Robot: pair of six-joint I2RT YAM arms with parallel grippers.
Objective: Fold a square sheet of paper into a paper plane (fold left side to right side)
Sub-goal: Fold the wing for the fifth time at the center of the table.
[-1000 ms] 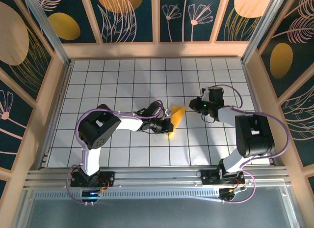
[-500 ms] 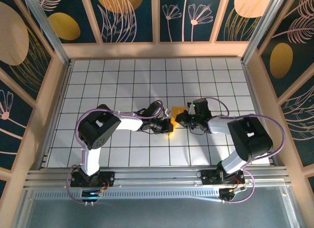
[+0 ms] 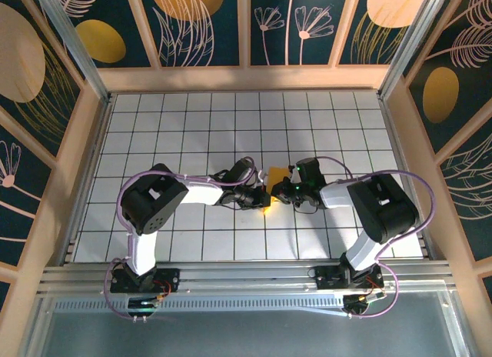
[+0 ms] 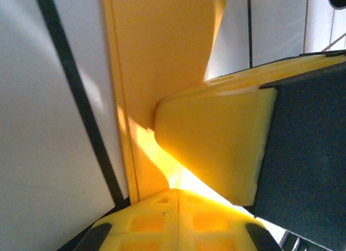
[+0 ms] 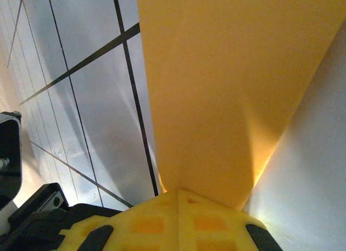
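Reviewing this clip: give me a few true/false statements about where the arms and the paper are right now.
1. The left pincer and the right pincer are both at the orange paper. True.
2. The paper lies spread out as a full flat square. False: a small folded piece shows between the pincers.
3. The right pincer sits off at the right edge. False: it is near the middle of the table, facing the left pincer.
4. Both pincers are shut. True.
5. The table is white with a dark grid. True.
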